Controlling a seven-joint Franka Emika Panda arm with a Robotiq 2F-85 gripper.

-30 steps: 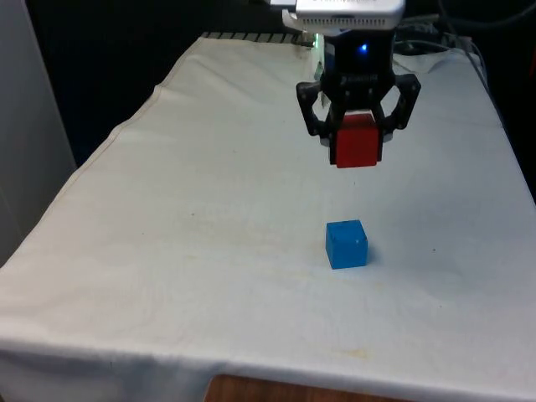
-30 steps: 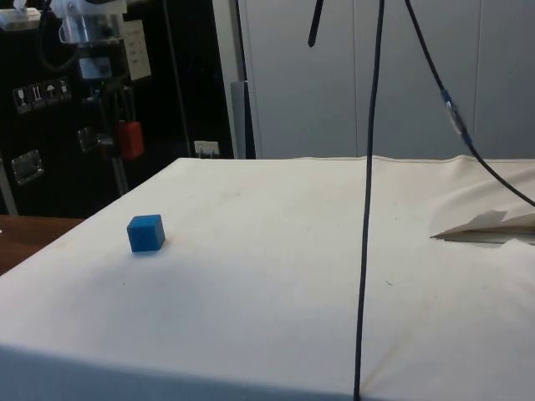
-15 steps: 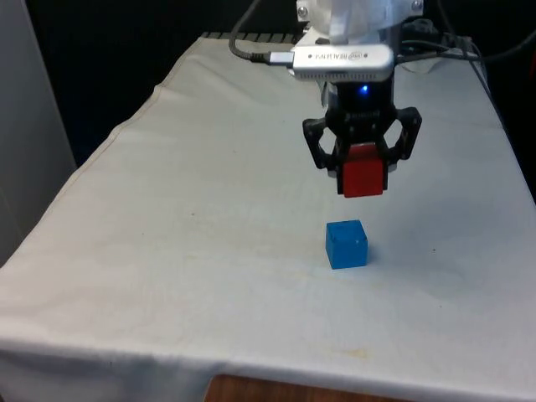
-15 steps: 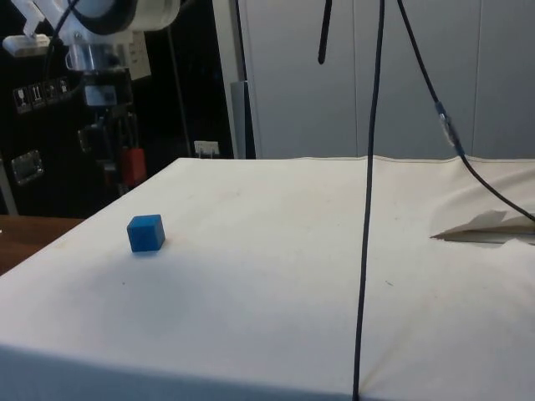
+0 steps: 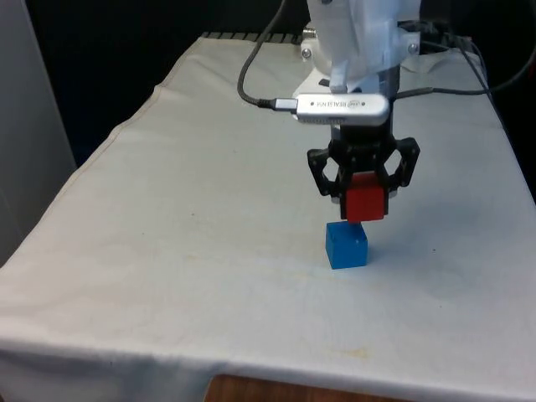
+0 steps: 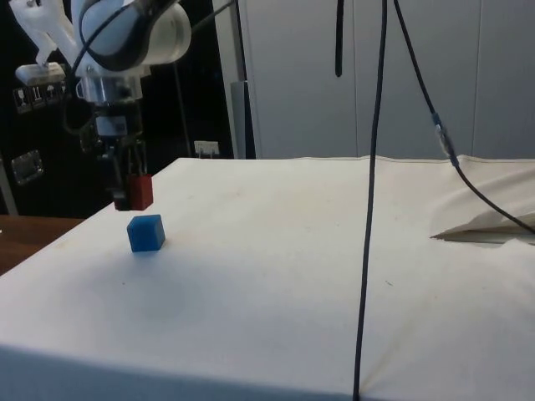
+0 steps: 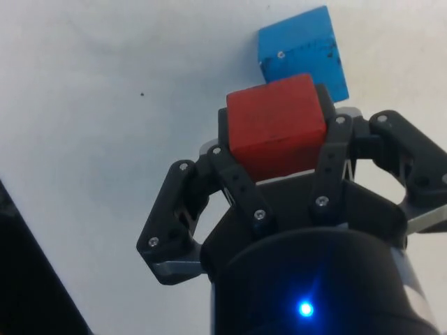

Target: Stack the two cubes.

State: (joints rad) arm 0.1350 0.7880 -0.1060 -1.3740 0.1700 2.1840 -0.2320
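Gripper [image 5: 365, 203] clamped red cube [image 5: 365, 203] just above blue cube [image 5: 346, 244], slightly off-centre; placing step; next needs alignment, lowering, release.

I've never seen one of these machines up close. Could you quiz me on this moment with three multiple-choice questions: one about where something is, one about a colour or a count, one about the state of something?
1. Where is the red cube?
A. Held in the air just above the blue cube
B. Lying on the white cloth far from the blue cube
C. Underneath the blue cube

2. How many cubes are there?
A. One
B. Two
C. Four

3. What is the gripper doing?
A. Open with nothing in it
B. Shut on the blue cube
C. Shut on the red cube

Answers:
1 A, the side view shows a gap between the red cube and the blue one under it.
2 B, one red and one blue.
3 C, the wrist view shows the fingers pressed against the red cube's sides.
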